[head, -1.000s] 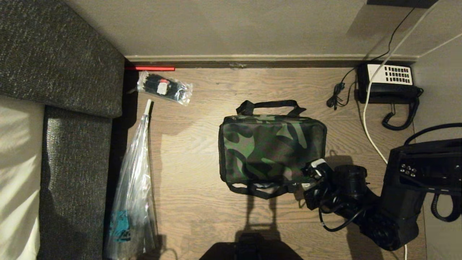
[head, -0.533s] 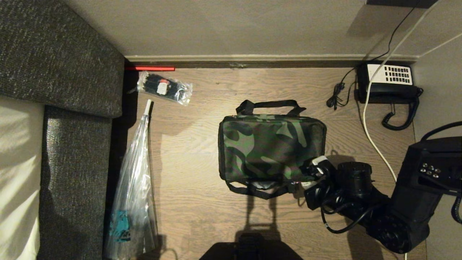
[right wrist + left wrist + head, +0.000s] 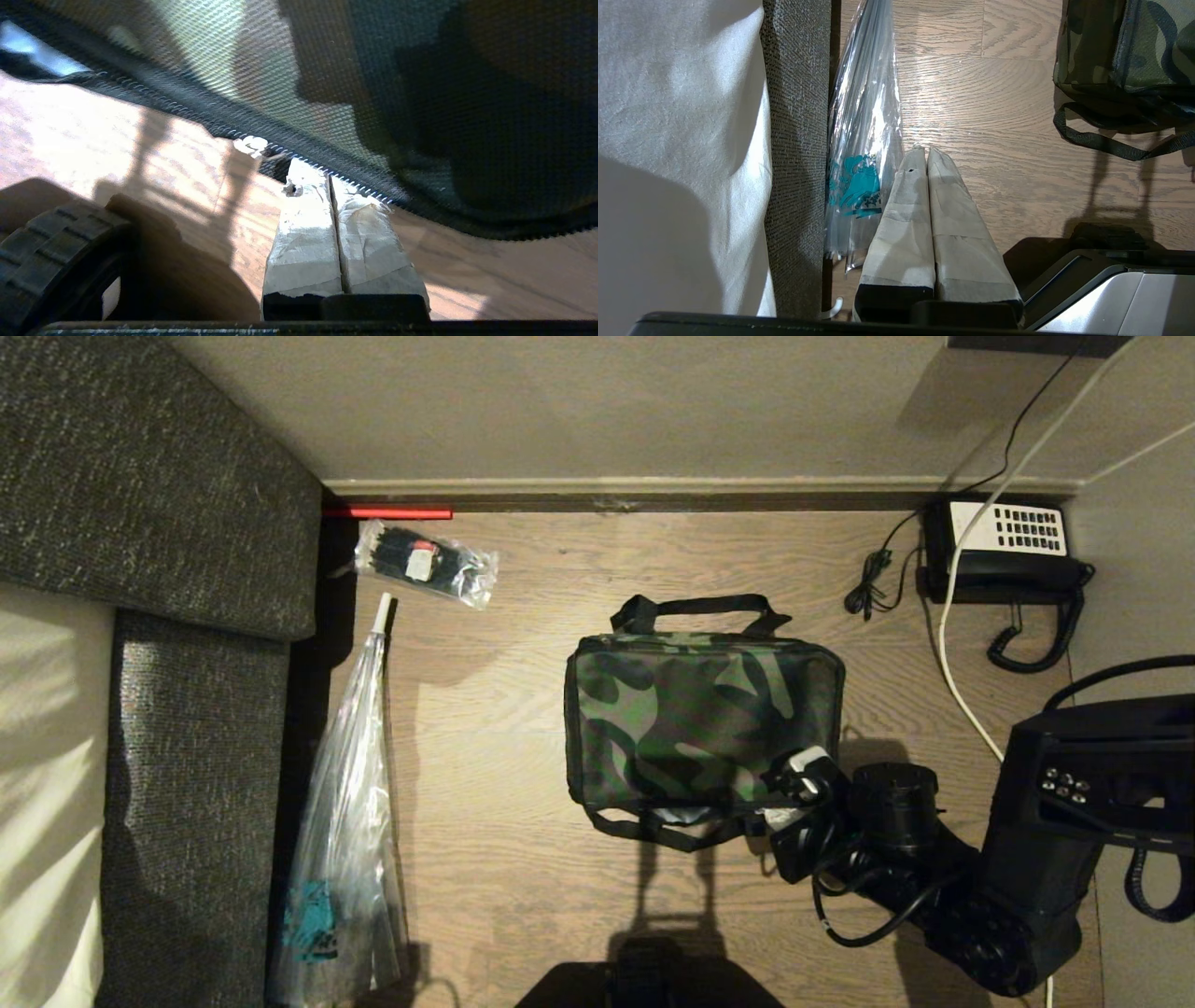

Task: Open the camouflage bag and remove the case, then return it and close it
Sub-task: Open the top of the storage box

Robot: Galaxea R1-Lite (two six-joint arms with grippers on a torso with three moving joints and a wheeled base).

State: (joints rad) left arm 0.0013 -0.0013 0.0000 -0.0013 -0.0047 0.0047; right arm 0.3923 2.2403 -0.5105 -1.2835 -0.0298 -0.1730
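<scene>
The camouflage bag lies partly unzipped on the wooden floor, one black strap handle on its far side and one on its near side. My right gripper is at the bag's near right corner. In the right wrist view this gripper is shut, its taped fingertips resting against the bag's zipper line with nothing visible between them. The case is hidden. My left gripper hangs shut and empty over the floor, well left of the bag.
A long clear plastic umbrella lies along the grey sofa on the left. A small bag of black items sits near the wall. A desk telephone and a white cable are at the back right.
My right gripper has shifted slightly left and nearer along the bag's near right corner, staying shut. The bag has not moved or opened further. The left arm is still.
</scene>
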